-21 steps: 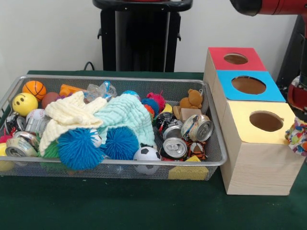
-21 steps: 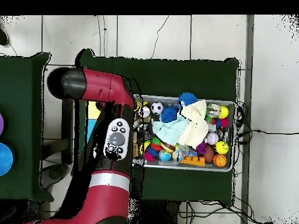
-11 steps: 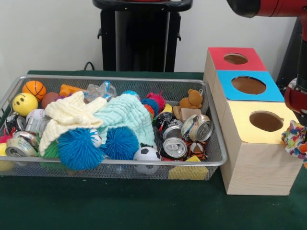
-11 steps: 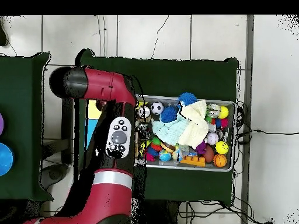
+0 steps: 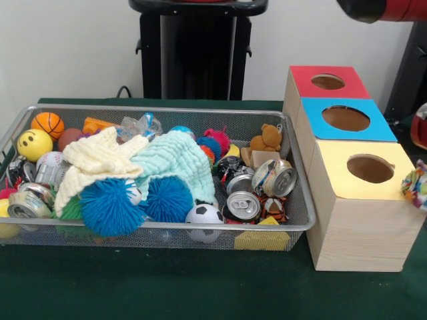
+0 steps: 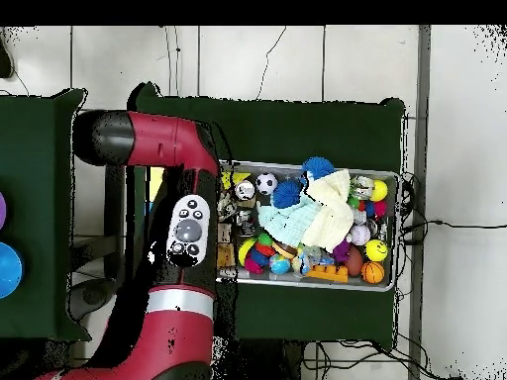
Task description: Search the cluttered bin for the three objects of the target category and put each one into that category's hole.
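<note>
A multicoloured frilly toy (image 5: 415,187) hangs in the air at the right edge of the front view, just right of the yellow-topped box (image 5: 360,227). My gripper (image 5: 420,175) holds it from above and is mostly cut off by the picture's edge. A red part of the arm (image 5: 421,127) shows above it. Beyond the yellow box stand the blue-topped box (image 5: 313,110) and the red-topped box (image 5: 303,73), each with a round hole. In the overhead view the red arm (image 6: 188,228) covers the boxes and hides the gripper.
The wire mesh bin (image 5: 160,230) lies left of the boxes, packed with balls, cans, two cloths, spiky blue balls, a small teddy bear (image 5: 268,138) and wooden blocks. Overhead, the bin (image 6: 309,164) lies right of the arm. The black pedestal (image 5: 193,47) stands behind.
The multicoloured toy shifted a little right, now partly cut off by the edge. Overhead, the arm's elbow swung left. The bin's contents are unchanged.
</note>
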You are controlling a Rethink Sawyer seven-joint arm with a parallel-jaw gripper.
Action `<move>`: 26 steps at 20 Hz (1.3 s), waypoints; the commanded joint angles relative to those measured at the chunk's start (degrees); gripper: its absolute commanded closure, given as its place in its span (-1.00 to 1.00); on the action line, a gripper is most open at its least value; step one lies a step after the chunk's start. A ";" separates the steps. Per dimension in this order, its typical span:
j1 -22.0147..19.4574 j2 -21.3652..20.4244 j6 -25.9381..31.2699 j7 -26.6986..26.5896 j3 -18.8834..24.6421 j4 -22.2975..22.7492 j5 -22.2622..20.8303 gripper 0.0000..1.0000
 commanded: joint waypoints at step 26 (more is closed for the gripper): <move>-1.77 -6.49 33.02 -1.85 -4.10 -7.39 -10.15 1.00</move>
